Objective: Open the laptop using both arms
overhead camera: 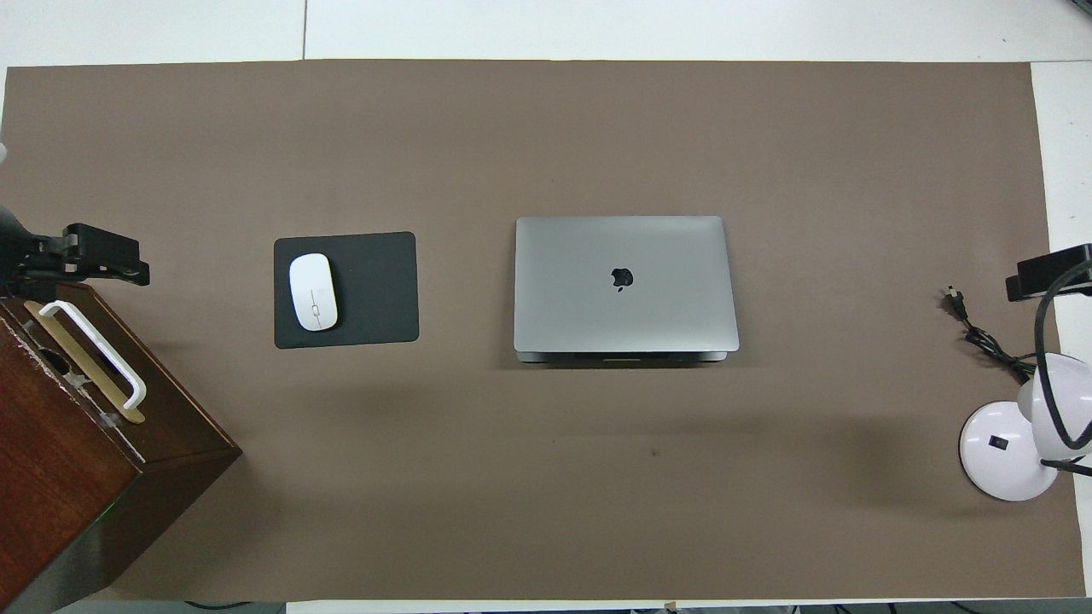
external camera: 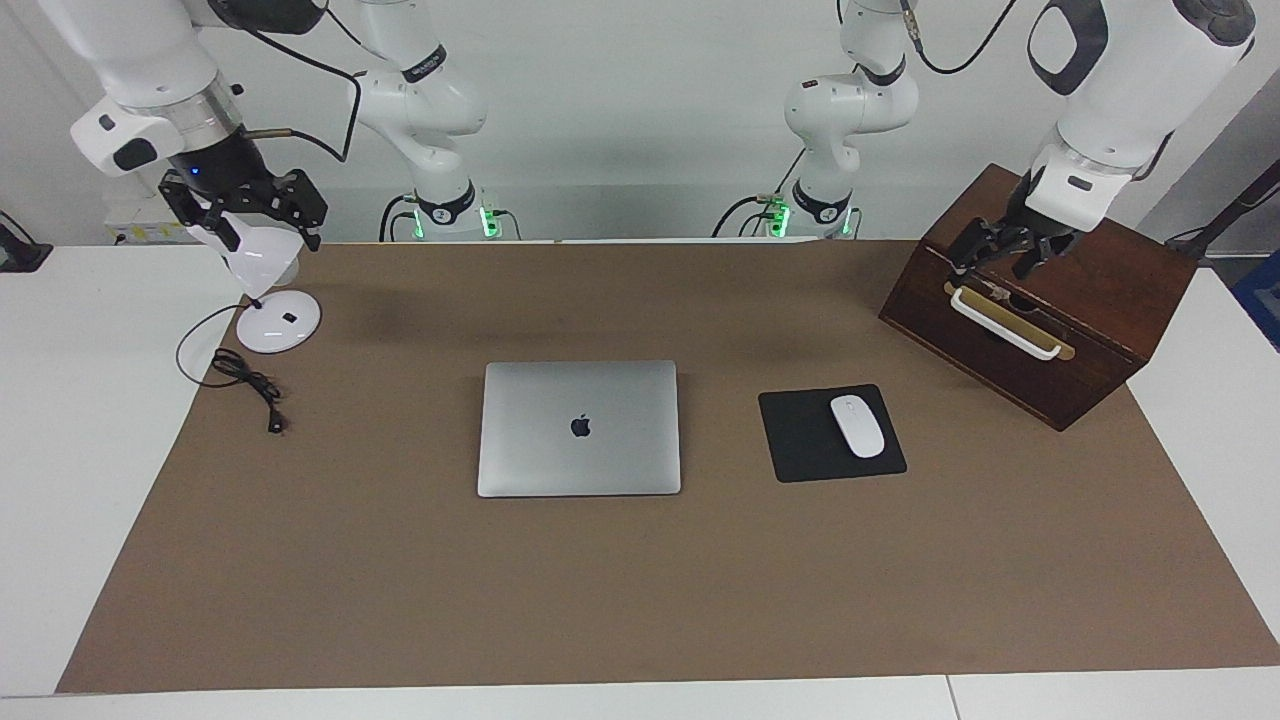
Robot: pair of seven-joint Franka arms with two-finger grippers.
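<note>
Left gripper (external camera: 1005, 255) is hanging over the wooden box (external camera: 1040, 330), just above its white handle (external camera: 1003, 322), at the left arm's end of the table; its fingers are parted. Right gripper (external camera: 243, 208) is hovering over the white desk lamp (external camera: 275, 300) at the right arm's end; its fingers are looking spread, pinching nothing. Both are standing well apart from the laptop (external camera: 579, 428), one to either side of it. Laptop is lying shut and flat on the brown mat (external camera: 640, 600), logo up, roughly midway between the two arms' ends; the overhead view is showing a thin seam along the edge nearer the robots, so the lid likely lifts from that side, though I cannot be sure. Black mouse pad (external camera: 800, 440) with white mouse (external camera: 857, 426) is sitting beside the laptop toward the left arm's end, not touching it. Judging the step: nothing begun, both arms waiting at the start. Next move is calling for both grippers to travel in over the laptop, one pinning the base while the other catches the lid's edge; the slim lip is leaving little to grip, and the base may slide.
</note>
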